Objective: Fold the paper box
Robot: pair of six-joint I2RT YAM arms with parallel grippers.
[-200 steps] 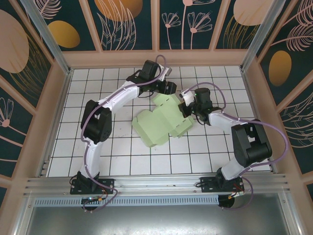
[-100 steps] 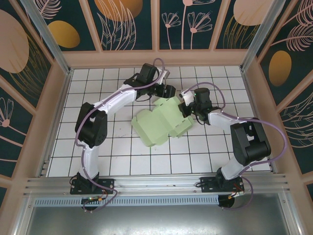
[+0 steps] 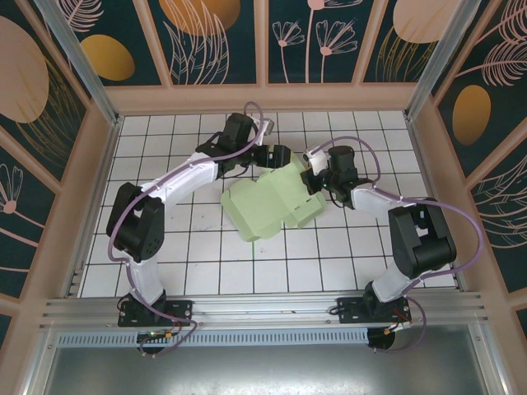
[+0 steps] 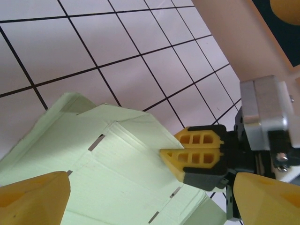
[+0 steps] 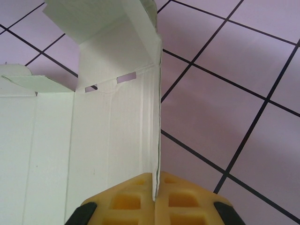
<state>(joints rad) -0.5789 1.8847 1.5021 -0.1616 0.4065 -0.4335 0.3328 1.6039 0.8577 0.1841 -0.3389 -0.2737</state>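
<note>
One paper box (image 3: 262,204) is lying on one tiled table (image 3: 165,132). Two arms are standing over it, one left arm (image 3: 177,177) and one right arm (image 3: 379,199), carrying two grippers: one left gripper (image 3: 284,155), one right gripper (image 3: 310,181).

We see the paper box (image 3: 268,202), a pale mint-green card with creases and small slots. It sits partly folded near the middle of the tiled floor (image 3: 165,247), its far right flaps raised.
</note>
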